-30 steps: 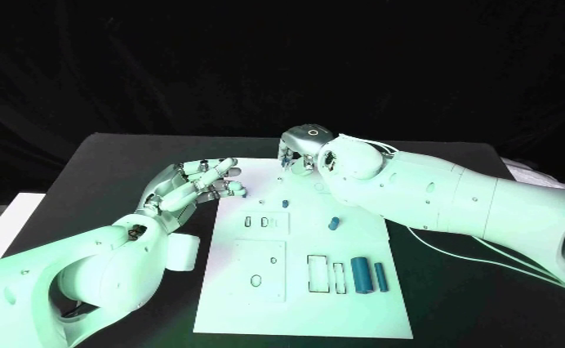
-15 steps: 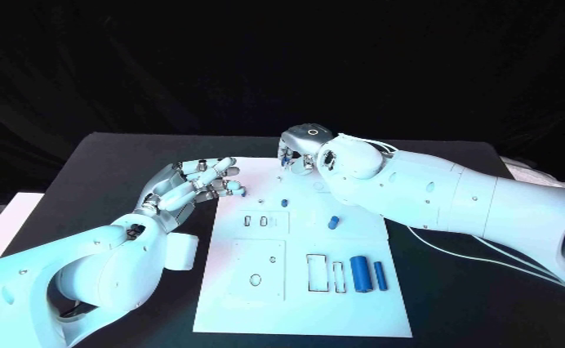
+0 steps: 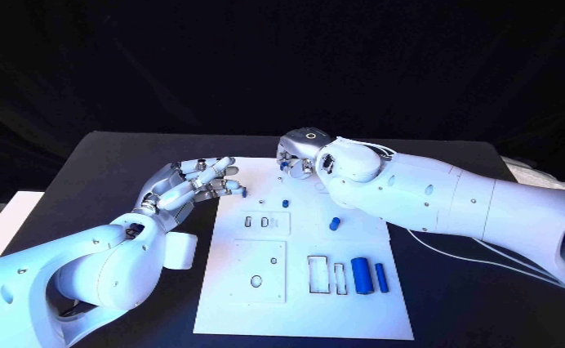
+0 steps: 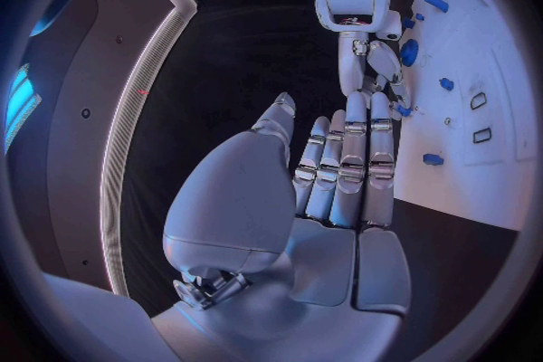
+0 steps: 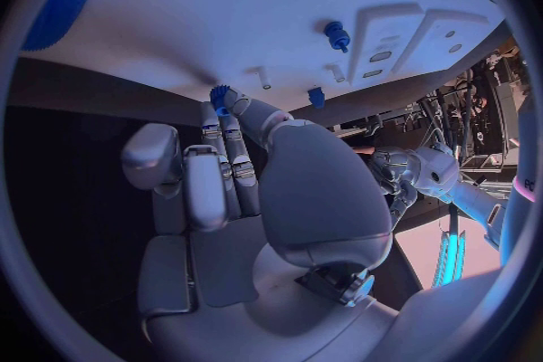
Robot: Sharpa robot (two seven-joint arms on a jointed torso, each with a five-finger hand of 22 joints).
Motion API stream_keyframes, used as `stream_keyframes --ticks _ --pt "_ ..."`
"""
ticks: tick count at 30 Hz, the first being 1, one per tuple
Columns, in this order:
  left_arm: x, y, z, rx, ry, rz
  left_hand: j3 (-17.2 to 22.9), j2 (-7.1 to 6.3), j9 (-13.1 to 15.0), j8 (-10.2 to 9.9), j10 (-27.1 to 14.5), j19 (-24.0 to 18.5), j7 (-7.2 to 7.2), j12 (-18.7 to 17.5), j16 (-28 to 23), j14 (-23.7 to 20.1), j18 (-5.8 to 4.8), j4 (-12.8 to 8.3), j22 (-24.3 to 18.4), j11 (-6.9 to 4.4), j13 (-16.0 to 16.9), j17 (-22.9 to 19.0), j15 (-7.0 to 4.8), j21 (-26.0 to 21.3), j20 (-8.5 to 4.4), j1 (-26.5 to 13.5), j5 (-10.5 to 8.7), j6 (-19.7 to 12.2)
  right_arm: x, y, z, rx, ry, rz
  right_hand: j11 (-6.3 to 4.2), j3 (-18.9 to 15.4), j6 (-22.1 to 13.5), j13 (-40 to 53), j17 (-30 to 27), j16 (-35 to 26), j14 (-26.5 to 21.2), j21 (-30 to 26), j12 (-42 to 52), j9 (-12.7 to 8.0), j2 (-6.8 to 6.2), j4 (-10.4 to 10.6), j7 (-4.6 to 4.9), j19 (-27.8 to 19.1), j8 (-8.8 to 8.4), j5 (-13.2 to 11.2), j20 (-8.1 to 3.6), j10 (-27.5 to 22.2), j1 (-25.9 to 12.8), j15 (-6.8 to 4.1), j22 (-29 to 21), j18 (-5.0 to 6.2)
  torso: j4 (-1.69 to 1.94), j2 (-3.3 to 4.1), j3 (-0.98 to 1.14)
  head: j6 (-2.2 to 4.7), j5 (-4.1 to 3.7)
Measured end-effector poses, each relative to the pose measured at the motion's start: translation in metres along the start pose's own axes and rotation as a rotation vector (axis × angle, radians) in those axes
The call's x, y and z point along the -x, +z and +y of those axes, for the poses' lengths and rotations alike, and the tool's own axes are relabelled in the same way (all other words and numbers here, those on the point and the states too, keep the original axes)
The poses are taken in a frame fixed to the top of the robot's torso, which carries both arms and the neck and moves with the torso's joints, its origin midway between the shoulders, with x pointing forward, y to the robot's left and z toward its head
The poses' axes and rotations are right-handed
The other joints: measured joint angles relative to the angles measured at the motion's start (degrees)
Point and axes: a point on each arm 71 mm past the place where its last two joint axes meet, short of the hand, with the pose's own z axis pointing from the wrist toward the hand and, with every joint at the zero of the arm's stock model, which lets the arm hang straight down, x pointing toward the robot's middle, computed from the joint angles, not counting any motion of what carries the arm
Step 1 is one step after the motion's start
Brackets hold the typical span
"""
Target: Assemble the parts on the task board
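Black tabletop (image 3: 130,164) is stretching under a dark backdrop, and in its middle the white task board (image 3: 304,299) is lying flat, reaching from the hands toward the near edge. On the board the blue parts are sitting apart from one another: a small peg (image 3: 285,202) standing near the far end, a short cylinder (image 3: 335,222) lying loose at mid-board, and near the front a thick cylinder (image 3: 362,275) lying just beside a thinner rod (image 3: 381,278), next to two rectangular cut-outs (image 3: 319,273). A raised plate with small slots (image 3: 265,221) and a larger plate with an oval hole (image 3: 259,269) are occupying the board's left half. Compared with a second ago, none of these parts is showing any shift; the left hand (image 3: 197,184) is holding still by the board's far left corner, and the right hand (image 3: 297,156) is staying hunched over the far edge. The left hand is hovering with its fingers stretched out side by side, and a small blue piece (image 3: 242,194) is showing beyond its fingertips (image 4: 374,109) on the board below, neither pinched nor touched. The right hand is curling its fingers inward, with a small toothed blue part (image 5: 222,97) sitting at its fingertips (image 5: 252,111), seemingly nipped there just above the board's far rim.
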Motion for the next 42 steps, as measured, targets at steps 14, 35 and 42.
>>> stream_keyframes --ticks 14,35,42 --pt "0.001 0.0 0.0 0.002 0.001 -0.003 0.0 0.0 0.0 0.0 0.0 0.0 0.21 -0.22 -0.21 0.0 0.01 0.0 0.01 0.0 0.0 0.07 0.0 0.0 0.0 0.0 0.0 -0.21 -0.001 -0.001 -0.001 -0.003 -0.002 0.011 -0.61 0.17 -1.56 0.06 -0.91 -0.24 -0.11 -0.42 0.41 -0.09 -0.99 0.17 0.51 -0.96 -0.26 0.0 0.45 -0.85 -0.99 0.36 -1.49 0.01 0.04 0.04 0.02 -0.08 -0.1" --pt "0.005 0.0 0.0 0.007 0.001 -0.014 0.0 0.0 0.0 -0.13 -0.08 0.0 0.21 -0.22 -0.21 0.0 0.0 0.0 -0.04 0.08 0.0 0.12 0.0 -0.28 0.0 0.0 0.0 -0.21 0.018 -0.044 -0.032 -0.035 0.072 -0.036 0.13 -3.08 -8.27 0.7 -1.78 -0.78 0.0 -2.12 4.35 -1.07 -3.63 4.22 1.61 -1.31 0.68 1.86 1.57 -3.82 -1.5 1.61 -3.87 0.86 -0.38 -0.05 0.06 0.12 -0.8" --pt "0.007 0.001 0.001 0.009 0.001 -0.018 -0.16 0.0 0.0 -0.27 -0.21 0.0 0.21 -0.22 -0.21 0.0 -0.01 -0.16 -0.05 0.21 0.0 0.18 0.0 -0.28 0.0 0.0 0.0 -0.21 0.028 -0.078 -0.077 -0.17 0.173 -0.015 -3.37 -10.98 -9.92 15.1 7.47 5.24 -0.06 6.81 20.56 -1.37 -7.44 7.98 -0.58 5.28 0.23 5.51 -0.94 11.17 -5.97 -1.34 10.55 -1.85 -1.12 -0.32 0.05 0.23 -0.87"
